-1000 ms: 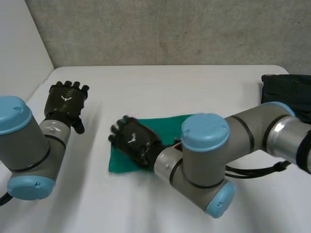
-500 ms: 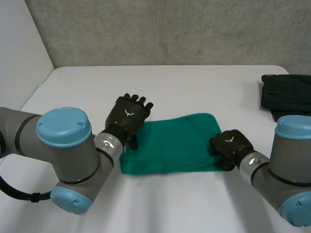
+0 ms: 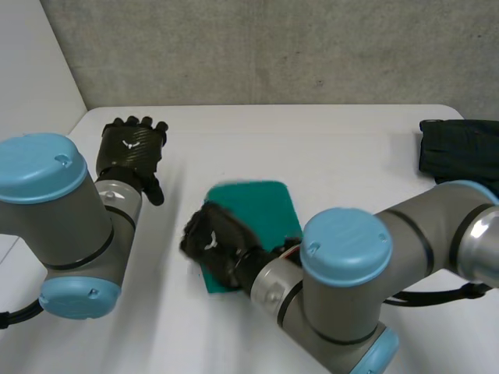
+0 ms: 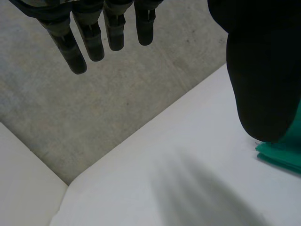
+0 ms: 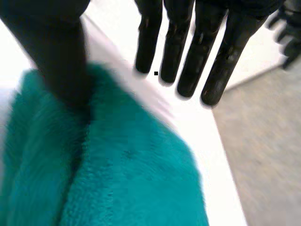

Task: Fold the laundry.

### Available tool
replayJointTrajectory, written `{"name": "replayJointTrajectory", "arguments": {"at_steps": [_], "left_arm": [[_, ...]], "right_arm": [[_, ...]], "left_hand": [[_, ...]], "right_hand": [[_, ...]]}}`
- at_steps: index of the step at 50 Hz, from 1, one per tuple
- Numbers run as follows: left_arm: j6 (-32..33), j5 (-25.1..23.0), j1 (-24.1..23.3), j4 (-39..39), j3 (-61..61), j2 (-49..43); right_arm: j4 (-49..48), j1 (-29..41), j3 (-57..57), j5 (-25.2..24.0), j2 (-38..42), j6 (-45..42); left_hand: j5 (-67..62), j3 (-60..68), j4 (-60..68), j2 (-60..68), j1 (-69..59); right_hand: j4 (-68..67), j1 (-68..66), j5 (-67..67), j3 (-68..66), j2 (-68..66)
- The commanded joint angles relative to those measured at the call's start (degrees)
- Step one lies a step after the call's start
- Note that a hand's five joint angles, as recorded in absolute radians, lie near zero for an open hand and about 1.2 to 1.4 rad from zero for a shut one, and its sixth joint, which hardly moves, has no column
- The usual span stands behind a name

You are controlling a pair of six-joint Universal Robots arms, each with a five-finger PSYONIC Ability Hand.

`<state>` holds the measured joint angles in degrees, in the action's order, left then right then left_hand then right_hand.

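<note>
**Operator:** Nearest first. What is the right hand doing?

**Spotter:** Your right hand (image 3: 214,243) lies on the near end of the green towel (image 3: 257,209). Its fingers (image 5: 176,42) are straight and reach past the towel's edge over the bare table (image 3: 327,140). The thumb (image 5: 56,56) rests against the cloth. Nothing is gripped, so it is a released hand laid on the towel.

**Operator:** And the towel itself?

**Spotter:** It sits under your right palm and runs away from the hand as a narrow block that looks doubled. I judge you are flattening one fold or setting up another.

**Operator:** The left?

**Spotter:** Your left hand (image 3: 132,146) hovers beyond your right hand and off to its left, apart from the towel. Its fingers are straight and it holds nothing.

**Operator:** Anything farther out?

**Spotter:** A dark bundle of clothes (image 3: 460,152) lies at the table's far side, well apart from both hands.

**Operator:** Next move?

**Spotter:** You likely need to pinch the near edge between thumb and fingers and carry it over to the far edge with the layers square. Bring your left hand in to pin the far end so the block cannot slide.
</note>
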<state>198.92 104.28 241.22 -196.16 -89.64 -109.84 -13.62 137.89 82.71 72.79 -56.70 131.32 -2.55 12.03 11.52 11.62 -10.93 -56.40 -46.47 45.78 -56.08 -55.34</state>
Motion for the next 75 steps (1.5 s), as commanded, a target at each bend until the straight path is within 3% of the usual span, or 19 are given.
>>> {"name": "replayJointTrajectory", "arguments": {"at_steps": [1, 4, 7, 11, 18, 22, 28, 34, 43, 48, 55, 63, 73, 75], "left_arm": [[-3.4, -1.4, -0.6, 0.0, 0.2, -0.2], [-4.1, -3.4, -1.3, 0.0, 0.5, -0.2], [-5.2, -8.3, -3.9, 0.1, 1.1, -0.5], [-7.5, -13.2, -6.3, 1.7, 1.7, -1.1], [-10.0, -13.4, -6.6, 9.6, 5.3, -8.0], [-9.7, -12.1, -6.2, 15.6, 7.6, -12.7], [-7.3, -8.2, -5.8, 18.4, 8.7, -14.9], [-0.1, -7.2, -5.9, 18.6, 8.7, -15.1], [0.2, -8.1, -6.4, 17.6, 9.9, -8.5], [-1.4, -11.5, -5.9, 16.4, 10.2, -2.8], [-5.8, -20.1, -3.1, 17.9, 10.8, 2.3], [-9.8, -22.6, -1.1, 21.7, 12.1, 3.3], [-9.9, -22.6, -1.0, 21.8, 11.9, 3.3], [-9.9, -22.7, -1.0, 21.8, 11.9, 3.3]], "right_arm": [[0.3, -4.7, 0.8, -2.4, -2.6, 21.2], [0.8, -11.6, 0.4, -0.8, -6.1, 33.5], [3.8, -16.3, -1.0, 1.0, -7.5, 43.7], [11.3, -17.0, -5.8, 1.7, -3.4, 47.6], [22.2, -16.9, -14.8, 2.2, 6.3, 43.9], [23.1, -16.9, -17.2, 2.2, 9.8, 43.3], [23.5, -16.8, -18.4, 2.3, 12.0, 40.8], [23.8, -16.9, -17.4, 5.0, 10.7, 34.3], [19.5, -16.5, -11.7, 9.6, 0.9, 32.0], [10.9, -14.4, -1.5, 11.6, -6.9, 31.7], [7.7, -9.5, 7.3, 12.5, -10.6, 32.9], [2.9, -2.2, 11.5, 16.5, -6.9, 33.6], [-2.3, -1.7, 8.6, 19.1, 0.4, 32.3], [-3.1, -1.8, 7.7, 19.1, 1.9, 31.6]], "left_hand": [[2.5, -2.0, -1.5, -1.6, 0.9], [2.5, -2.0, -1.5, -1.6, 0.9], [2.3, -1.8, -1.3, -1.4, 0.7], [1.8, -1.3, -0.8, -0.9, 0.2], [1.0, -0.5, 0.0, -0.1, -0.6], [0.3, 0.2, 0.7, 0.6, -1.3], [0.3, 0.2, 0.7, 0.6, -1.3], [0.5, 0.0, 0.5, 0.4, -1.1], [1.5, -1.0, -0.5, -0.6, -0.1], [1.5, -1.0, -0.5, -0.6, -0.1], [1.5, -1.0, -0.5, -0.6, -0.1], [1.2, -0.6, -0.1, -0.2, -0.5], [1.2, -0.6, -0.1, -0.2, -0.5], [1.2, -0.6, -0.1, -0.2, -0.5]], "right_hand": [[46.4, 36.5, -45.8, 46.1, 45.3], [46.4, 36.5, -45.8, 46.1, 45.3], [46.4, 36.5, -45.8, 46.1, 45.3], [46.4, 36.5, -45.8, 46.1, 45.3], [46.4, 36.5, -45.8, 46.1, 45.3], [46.4, 36.5, -45.8, 46.1, 45.3], [46.4, 36.5, -45.8, 46.1, 45.3], [46.4, 36.5, -45.8, 46.1, 45.3], [46.4, 36.5, -45.8, 46.1, 45.3], [46.4, 36.5, -45.8, 46.1, 45.3], [46.4, 36.5, -45.8, 46.1, 45.3], [46.4, 36.5, -45.8, 46.1, 45.3], [46.4, 36.5, -45.8, 46.1, 45.3], [40.0, 30.1, -39.4, 39.7, 38.9]]}}
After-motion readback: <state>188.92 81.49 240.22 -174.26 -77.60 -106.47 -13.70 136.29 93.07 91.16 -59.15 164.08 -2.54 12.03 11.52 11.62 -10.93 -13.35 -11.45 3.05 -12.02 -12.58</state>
